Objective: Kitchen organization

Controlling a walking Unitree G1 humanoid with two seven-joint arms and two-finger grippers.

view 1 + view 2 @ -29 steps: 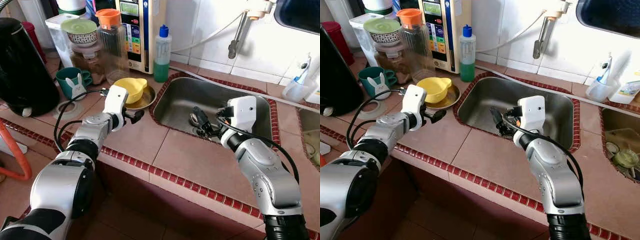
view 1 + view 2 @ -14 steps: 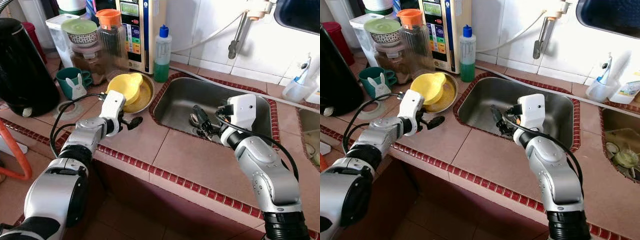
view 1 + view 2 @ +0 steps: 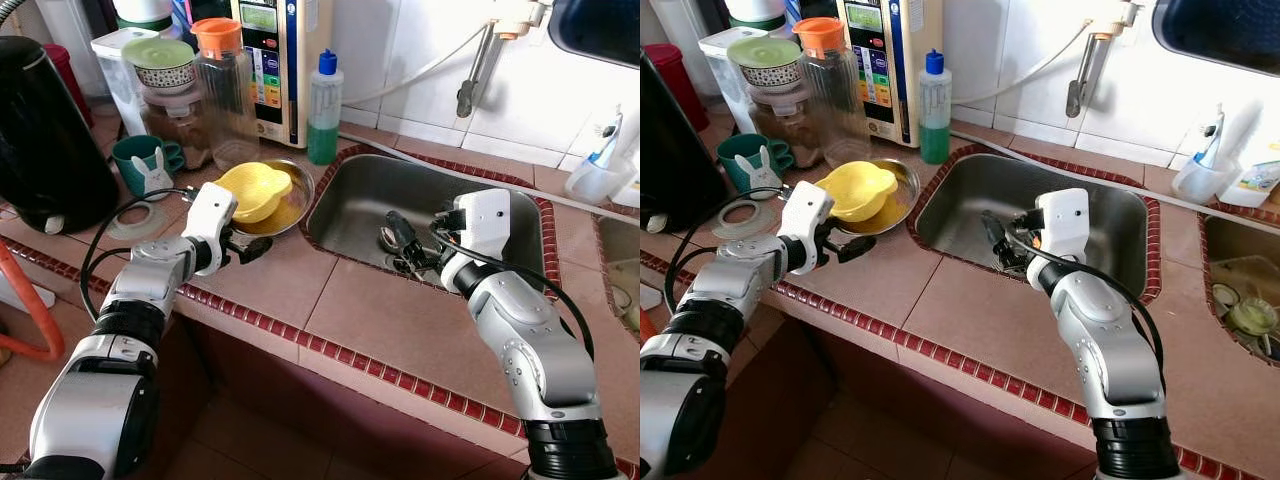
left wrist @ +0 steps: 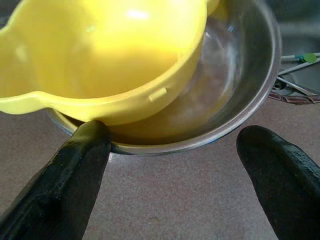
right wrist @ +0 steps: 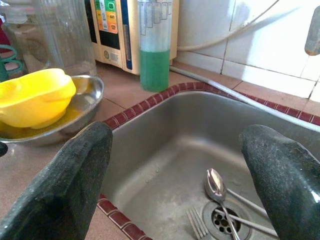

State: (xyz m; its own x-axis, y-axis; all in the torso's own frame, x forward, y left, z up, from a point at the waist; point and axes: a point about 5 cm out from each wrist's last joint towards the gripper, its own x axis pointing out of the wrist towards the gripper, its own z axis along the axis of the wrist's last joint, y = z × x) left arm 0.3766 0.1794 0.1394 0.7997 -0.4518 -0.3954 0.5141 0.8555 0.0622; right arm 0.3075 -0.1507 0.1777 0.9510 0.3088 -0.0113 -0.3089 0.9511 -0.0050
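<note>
Yellow bowl (image 3: pixel 254 190) in steel dish (image 3: pixel 296 200) | just beyond left hand (image 3: pixel 248 250), fingers spread

The left arm reaches forward toward one o'clock, its left gripper (image 3: pixel 250 249) low, fingers (image 4: pixel 75 170) spread wide apart. The right arm bends in toward ten o'clock, the right gripper (image 3: pixel 400 243) likewise parted, fingers (image 5: pixel 75 175) well separated.

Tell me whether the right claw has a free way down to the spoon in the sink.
Probably yes. The right claw hangs open over the sink, with the spoon lying by the drain just below it and nothing between them.
</note>
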